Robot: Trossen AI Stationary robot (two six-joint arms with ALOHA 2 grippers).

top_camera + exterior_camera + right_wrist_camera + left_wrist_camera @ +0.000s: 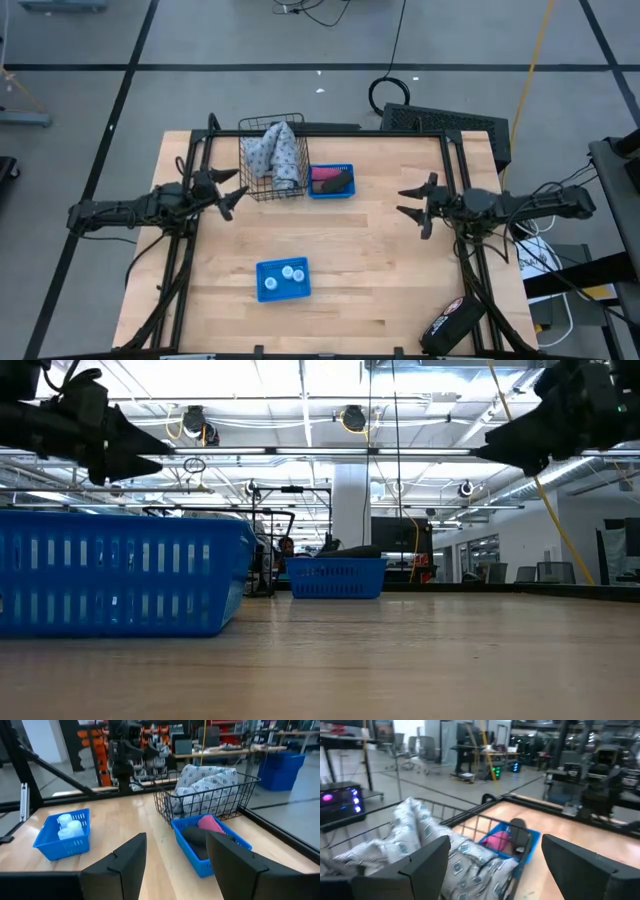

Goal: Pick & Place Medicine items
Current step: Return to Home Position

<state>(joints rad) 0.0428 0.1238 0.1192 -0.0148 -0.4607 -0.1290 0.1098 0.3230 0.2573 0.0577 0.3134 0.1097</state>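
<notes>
From above, the three bottles (288,272) are sitting together in the near tray (265,294). They are showing as small round white caps, well apart from the wire basket (255,170), toward the front edge of the table (380,270). The left gripper (232,197) is hovering just beside the basket's left side, its jaws spread wide and holding nothing. The right gripper (408,201) is hovering well to the basket's right, beyond the far tray (330,195), only partly open and empty. The bottles are lying well apart from both grippers, nearer the front than either. A gray gown (275,145) is filling the basket.

At table height, the near tray's slatted wall is hiding the bottles. Both grippers are hanging high above the wood, one at each upper corner.

Past the left wrist's spread fingers (425,865), the gown is bulging over the basket's wires. Just beside the basket, a pink block (497,840) and a black block (519,832) are lying in the far tray.

Past the right wrist's parted fingers (125,860), the bottles are showing as squat white rounds. They are sitting across the middle of the near tray, away from the basket and clear of the fingers.
</notes>
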